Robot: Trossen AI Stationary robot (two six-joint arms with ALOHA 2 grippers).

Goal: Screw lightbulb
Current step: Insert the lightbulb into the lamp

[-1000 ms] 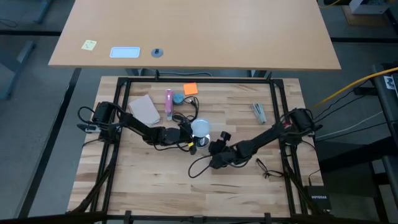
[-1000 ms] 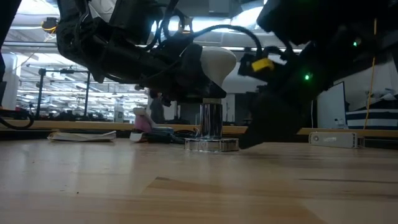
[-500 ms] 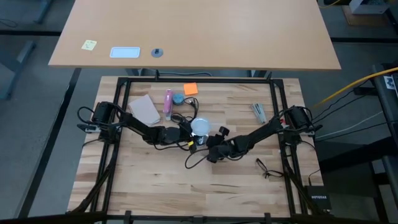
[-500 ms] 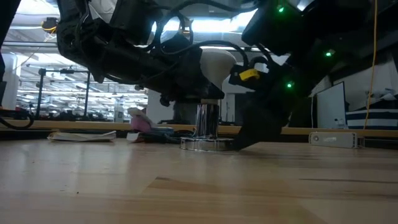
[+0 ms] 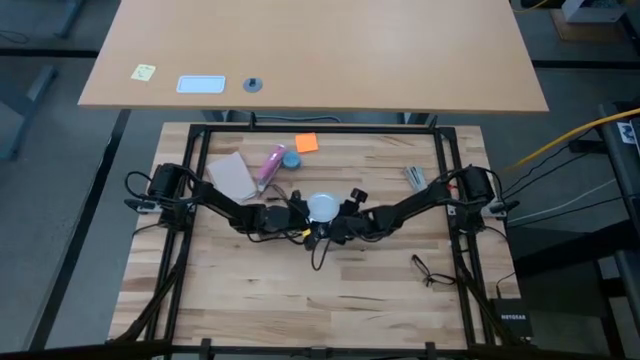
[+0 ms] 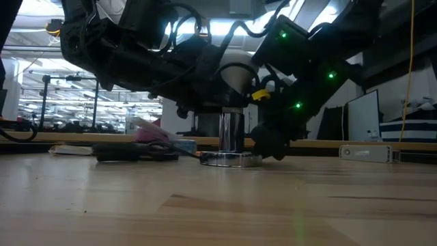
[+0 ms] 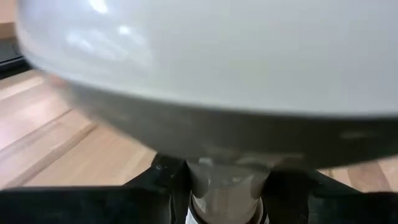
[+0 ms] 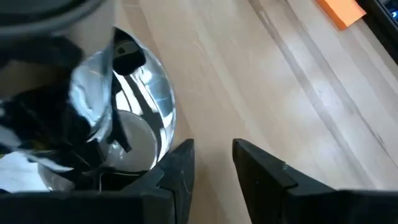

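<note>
So the lightbulb point(image 5: 322, 207) is sitting on top of the shiny lamp base point(image 6: 231, 158) in the middle of the table point(image 5: 400, 290), globe up, neck down at the chrome stem. The left gripper point(image 5: 303, 214) is right up against it from the left; its wrist view is basically all white globe with the dark fingers point(image 7: 158, 180) either side of the neck, so I'd call that clamped on the bulb. The right gripper point(image 5: 340, 226) sits low beside the base on the other side, and its wrist view shows the two fingers point(image 8: 180, 168) standing apart with bare wood between them, next to the chrome base, holding nothing that I can see. My worry: if that right claw doesn't actually steady the base, the base could just spin along with the bulb, or skate across the wood and drag its black cord point(image 5: 318, 248) with it. I can't tell whether the thread has caught, so a slightly tilted bulb could cross-thread. Both arms are also packed tight around one small thing, so a knock seems possible.
</note>
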